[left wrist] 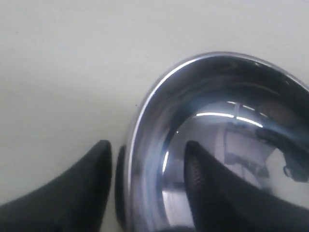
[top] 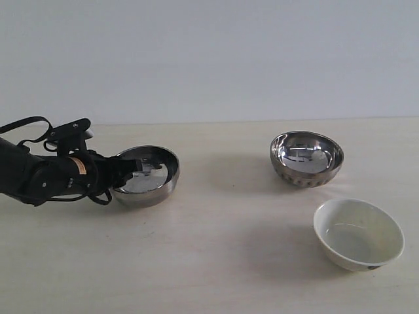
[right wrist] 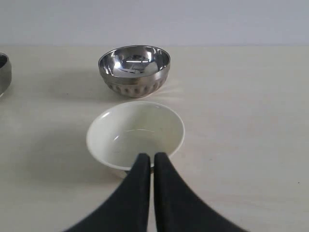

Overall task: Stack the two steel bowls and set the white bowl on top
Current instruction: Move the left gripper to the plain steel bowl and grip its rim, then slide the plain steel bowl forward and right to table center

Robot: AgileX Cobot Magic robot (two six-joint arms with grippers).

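Note:
The smooth steel bowl (top: 152, 188) (left wrist: 231, 82) stands at the left of the table. My left gripper (top: 131, 171) (left wrist: 147, 144) straddles its near rim, one finger outside the wall and one inside. Both fingers stand a little apart from the metal, so the gripper is open. The dimpled steel bowl (top: 306, 157) (right wrist: 134, 67) stands upright at the back right. The white bowl (top: 358, 233) (right wrist: 135, 130) sits in front of it, empty. My right gripper (right wrist: 152, 155) is shut and empty, its tips well back from and above the white bowl; the exterior view does not show it.
The pale wooden table (top: 216, 261) carries only the three bowls. A plain wall rises behind its far edge. The smooth bowl's edge (right wrist: 4, 72) shows at the side of the right wrist view.

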